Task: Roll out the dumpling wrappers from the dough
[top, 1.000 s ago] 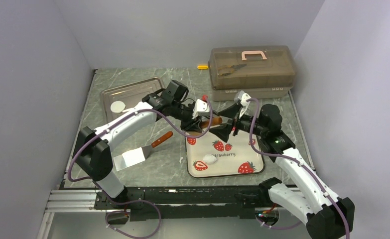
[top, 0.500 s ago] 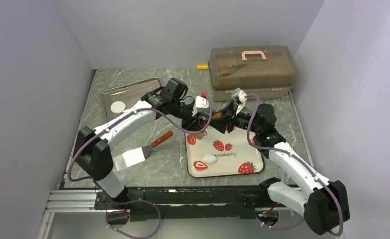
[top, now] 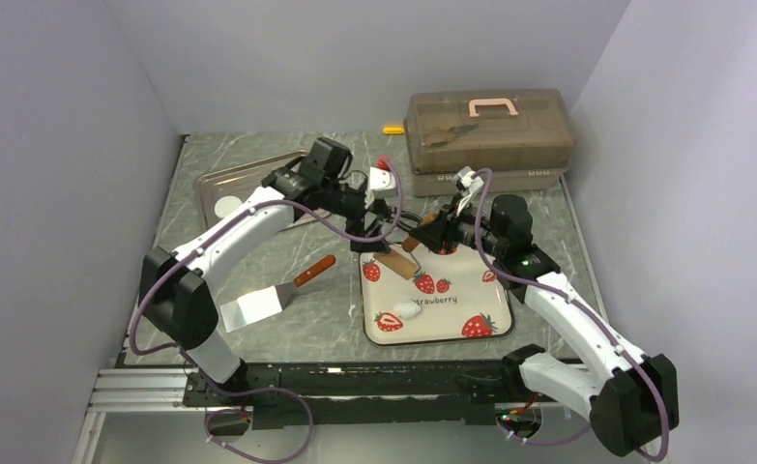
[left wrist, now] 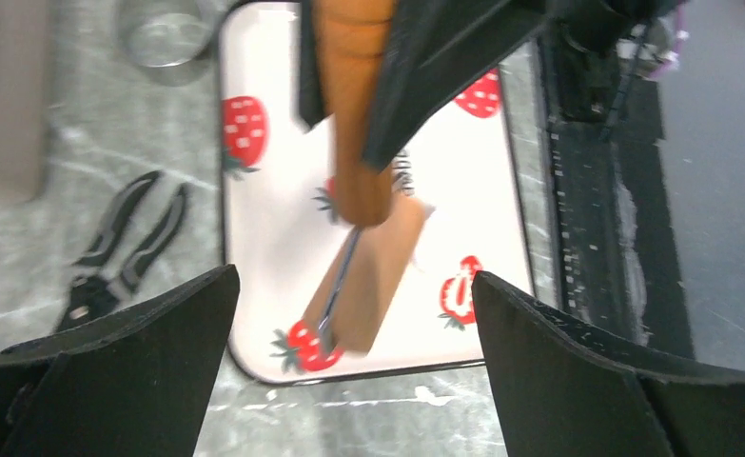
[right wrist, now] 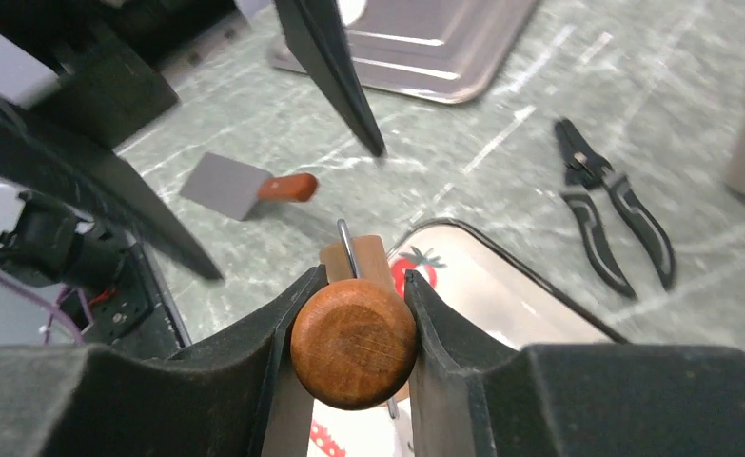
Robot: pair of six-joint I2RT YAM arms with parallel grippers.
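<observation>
Wooden roller (top: 400, 261): its round handle end is clamped between the right fingers (right wrist: 354, 319), which are closed partway around it.
Roller axis: the handle runs from the right fingers diagonally toward the near left, and the drum end lies over the far left part of the strawberry plate (top: 480, 295). Whether the drum touches the plate cannot be told.
Left fingers (left wrist: 354, 278): spread wide and holding nothing, poised above the plate's far left corner, just beside the roller.
Dough (top: 409, 308): a small white lump on the near left part of the plate, apart from the roller drum. It is too small to give a long axis.
Dumpling wrapper (top: 227, 206): one flat white disc lies in the metal tray (top: 248, 179) at far left, well apart from the plate.
In the way: the left arm crosses above the tray's right side, and both sets of fingers crowd the plate's far edge.
Around: a scraper (top: 258, 307) lies on the worktop left of the plate. Black pliers (right wrist: 587, 195) and a clear ring (left wrist: 164, 38) lie just off the plate. A brown toolbox (top: 490, 130) stands at far right.
</observation>
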